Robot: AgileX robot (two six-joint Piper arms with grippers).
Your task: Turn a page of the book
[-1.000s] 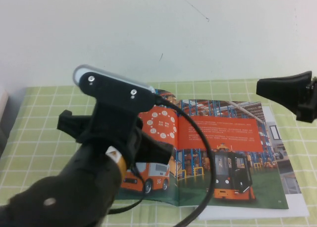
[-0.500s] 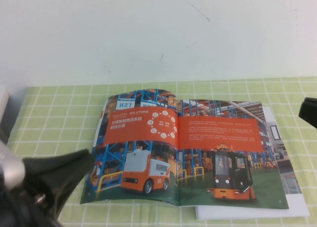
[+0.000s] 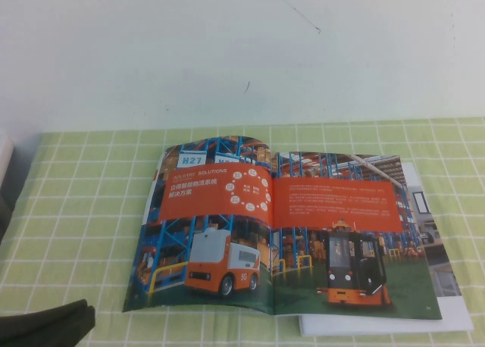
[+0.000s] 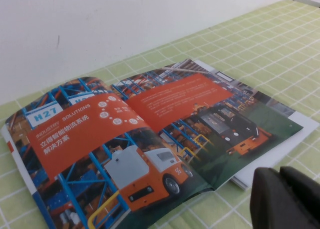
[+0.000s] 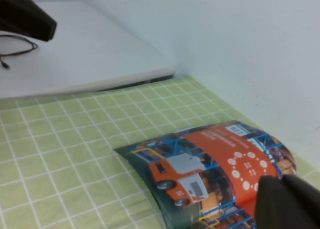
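Observation:
The book (image 3: pixel 288 233) lies open and flat on the green checked cloth, showing a spread of blue warehouse racks, an orange band and orange vehicles. The page (image 3: pixel 204 226) lies on the left side with its rack face up; its other face is hidden. The book also shows in the left wrist view (image 4: pixel 150 134) and the right wrist view (image 5: pixel 210 164). My left gripper (image 3: pixel 45 326) is at the near left corner, off the book, shut and empty (image 4: pixel 278 173). My right gripper (image 5: pixel 282 181) is out of the high view, off to the right of the book, shut and empty.
Lower pages (image 3: pixel 447 286) stick out beyond the spread at the right and near edges. The green checked cloth (image 3: pixel 83 203) lies bare to the left. A white wall rises behind. A white board (image 5: pixel 75 54) with a thin cable (image 5: pixel 20 46) lies beyond the cloth.
My left arm has pulled back from over the book's left side to the near left corner. My right gripper has left the high view at the right. The book stays open and flat.

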